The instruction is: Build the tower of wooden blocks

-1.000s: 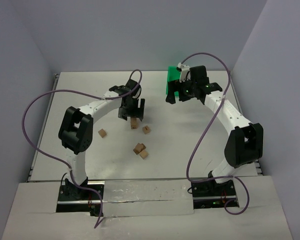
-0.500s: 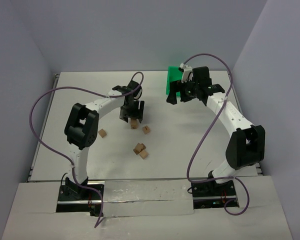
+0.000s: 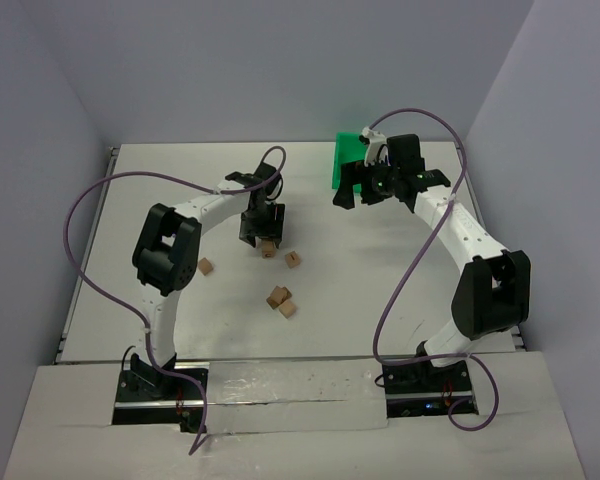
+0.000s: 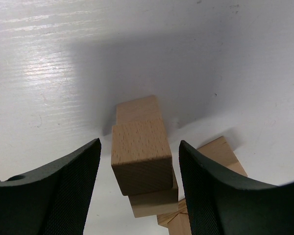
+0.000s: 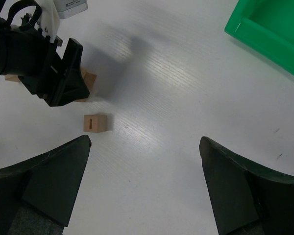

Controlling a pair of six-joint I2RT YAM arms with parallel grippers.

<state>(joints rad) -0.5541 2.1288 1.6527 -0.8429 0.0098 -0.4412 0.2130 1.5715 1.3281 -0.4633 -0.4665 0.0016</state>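
A short tower (image 3: 269,248) of tan wood blocks stands left of the table's middle. In the left wrist view its top block (image 4: 139,154) sits between my fingers with a gap on each side. My left gripper (image 3: 264,232) is open around the tower's top. Loose wood blocks lie around: one at the left (image 3: 206,266), one with a dark slot just right of the tower (image 3: 293,259), and two touching nearer me (image 3: 281,300). My right gripper (image 3: 376,186) is open wide and empty, high above the table by the bin. In its view (image 5: 146,142) the slotted block (image 5: 95,122) lies ahead.
A green plastic bin (image 3: 347,160) stands at the back, just behind the right gripper; its corner shows in the right wrist view (image 5: 274,29). More blocks (image 4: 219,152) lie right of the tower in the left wrist view. Purple cables loop over both arms.
My left gripper has come down a little over the tower, and the left arm's elbow has swung right. The right gripper has barely moved. The blocks lie as before.
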